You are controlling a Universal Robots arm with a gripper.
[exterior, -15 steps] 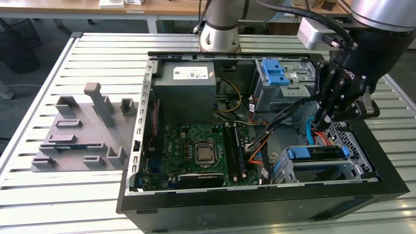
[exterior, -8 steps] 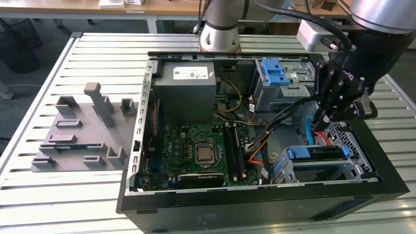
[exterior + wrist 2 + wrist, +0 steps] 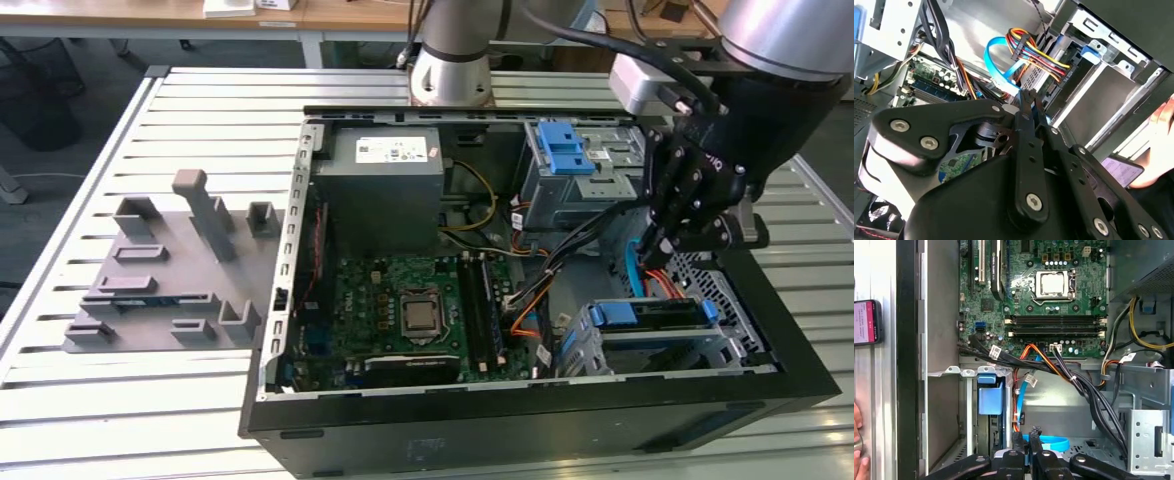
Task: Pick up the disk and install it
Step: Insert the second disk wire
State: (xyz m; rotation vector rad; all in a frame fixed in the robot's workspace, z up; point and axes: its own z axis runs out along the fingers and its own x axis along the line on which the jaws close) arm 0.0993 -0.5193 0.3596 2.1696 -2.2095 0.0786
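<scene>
The disk (image 3: 647, 314) sits on edge in the silver bay at the front corner of the open computer case (image 3: 534, 415), on the exterior view's right, with its blue carrier bracket facing up. In the first wrist view the disk (image 3: 990, 399) shows as a blue tab over a narrow slot. My gripper (image 3: 657, 258) hangs just behind that bay, above the loose cables. Its black fingers are drawn together in both wrist views, with nothing seen between them (image 3: 1026, 436) (image 3: 1026, 97). A blue flat cable (image 3: 1051, 443) loops right beside the fingertips.
A silver cage with a blue latch (image 3: 575, 152) and a grey box with a white sticker (image 3: 387, 165) stand at the case's back. The motherboard (image 3: 414, 310) lies in the middle. A grey fixture plate (image 3: 167, 270) lies beside the case. A person's hand (image 3: 858, 450) and a phone (image 3: 865, 321) are at the case's edge.
</scene>
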